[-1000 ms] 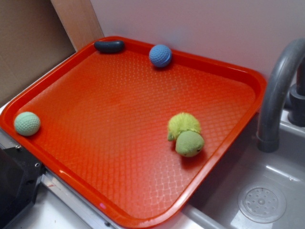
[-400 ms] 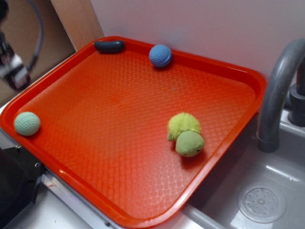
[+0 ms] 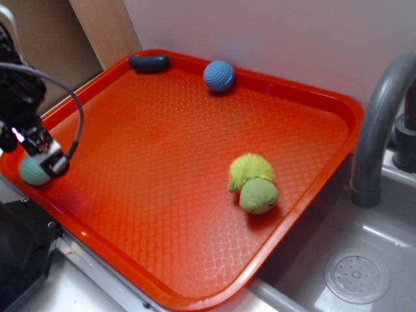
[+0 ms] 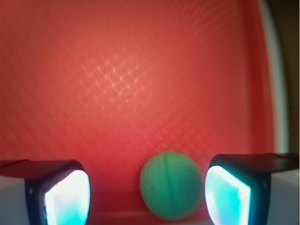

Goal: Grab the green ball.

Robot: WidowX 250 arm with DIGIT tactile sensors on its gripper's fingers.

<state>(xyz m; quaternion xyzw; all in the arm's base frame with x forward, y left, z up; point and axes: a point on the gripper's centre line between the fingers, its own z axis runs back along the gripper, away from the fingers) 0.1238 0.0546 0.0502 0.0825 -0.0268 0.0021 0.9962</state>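
- The red tray [image 3: 195, 162] fills most of the exterior view, its textured floor bare across the middle; in the wrist view the same tray [image 4: 131, 84] spreads blurred behind the fingers, with its raised rim running down the right side.
- A grey sink [image 3: 351, 260] lies just beside the tray's right edge, with a round drain cover [image 3: 357, 278] in its floor.
- A curved grey faucet [image 3: 377, 123] rises from the sink's far side, well apart from the toys.
- The robot arm [image 3: 16, 97] comes in from the left, a dark cable looping beside it, and its gripper [image 3: 44, 161] sits low over the tray's left corner.
- The gripper [image 4: 147, 194] is spread wide: in the wrist view its two pale, glowing fingers [image 4: 228, 194] stand at either side with the green ball between them, clamped on nothing.
- A yellow-green plush turtle [image 3: 253, 183] lies on the tray's right half, near the rim closest to the sink.
- The blue ball [image 3: 219, 76] rests against the far rim, well apart from the gripper.
- The green ball [image 3: 31, 172] sits in the tray's left corner against the rim, partly hidden by the gripper in the exterior view.
- From the wrist, the green ball [image 4: 169, 185] lies between the fingers, nearer the right one; whether it touches that finger is unclear through the blur.
- A small dark oval object [image 3: 149, 63] lies at the far corner against the rim, left of the blue ball.
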